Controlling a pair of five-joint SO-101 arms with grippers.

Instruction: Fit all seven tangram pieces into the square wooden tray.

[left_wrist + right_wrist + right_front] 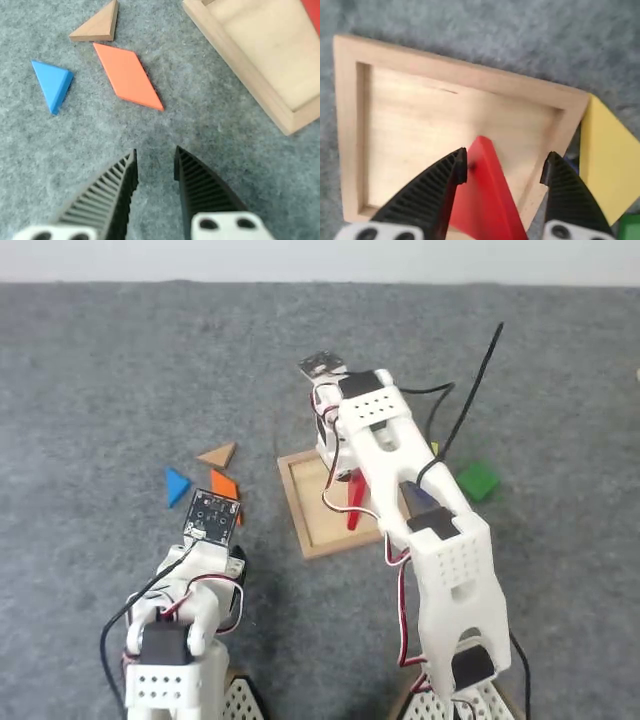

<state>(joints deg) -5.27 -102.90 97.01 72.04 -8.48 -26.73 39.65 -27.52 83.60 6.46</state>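
Tray point(470, 70) sits right under the right claw point(505, 160), jaws spread wide, and the red triangle point(485, 200) is between them, its tip right against one finger, clear of the other. Yellow triangle point(607, 165) lies just outside the rim, beyond that free finger. Over to the left claw point(155, 157): jaws narrow, nothing gripped. Ahead of its tips lie the orange parallelogram point(127, 75), blue triangle point(52, 82) and plain wooden triangle point(97, 25), all on the grey mat point(210, 130).

Seven tangram pieces are countable; five are triangles: blue triangle point(176, 485), dark blue triangle, tan triangle point(218, 454), red triangle point(487, 200), yellow triangle point(605, 160); one orange parallelogram point(127, 75); one green piece point(478, 481); one square wooden tray point(470, 75); two arms: left arm point(185, 630), right arm point(420, 510).
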